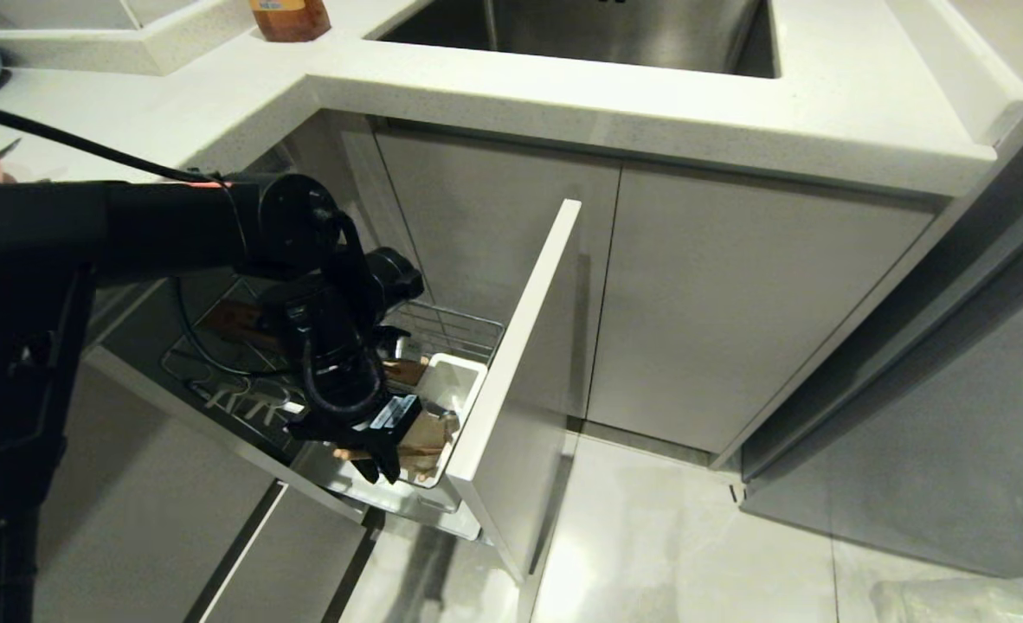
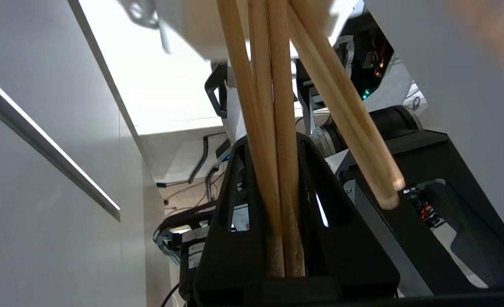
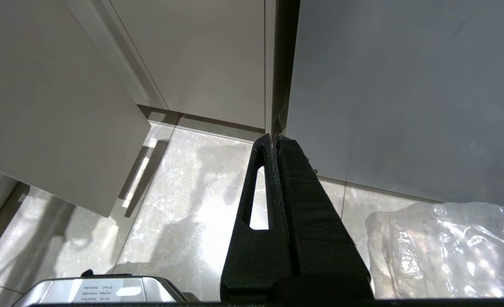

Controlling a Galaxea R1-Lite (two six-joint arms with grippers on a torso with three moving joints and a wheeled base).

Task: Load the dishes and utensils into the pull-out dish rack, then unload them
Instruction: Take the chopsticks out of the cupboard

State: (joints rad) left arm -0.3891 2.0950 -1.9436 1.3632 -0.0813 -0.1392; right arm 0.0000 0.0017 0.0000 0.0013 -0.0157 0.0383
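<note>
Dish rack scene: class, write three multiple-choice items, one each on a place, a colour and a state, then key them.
1. Where is the left gripper?
A. over the sink
B. at the white utensil box in the pull-out dish rack
C. on the floor

2. What colour are the chopsticks?
A. light wood
B. black
C. blue

3. How is the right gripper?
A. open wide
B. holding a plate
C. shut, holding nothing

Key: 1 B, the head view shows it by the box; 2 A, the left wrist view shows pale wooden sticks clamped; 3 C, its fingers meet over the floor.

Wooden chopsticks upright (several) in rack's white box.
</note>
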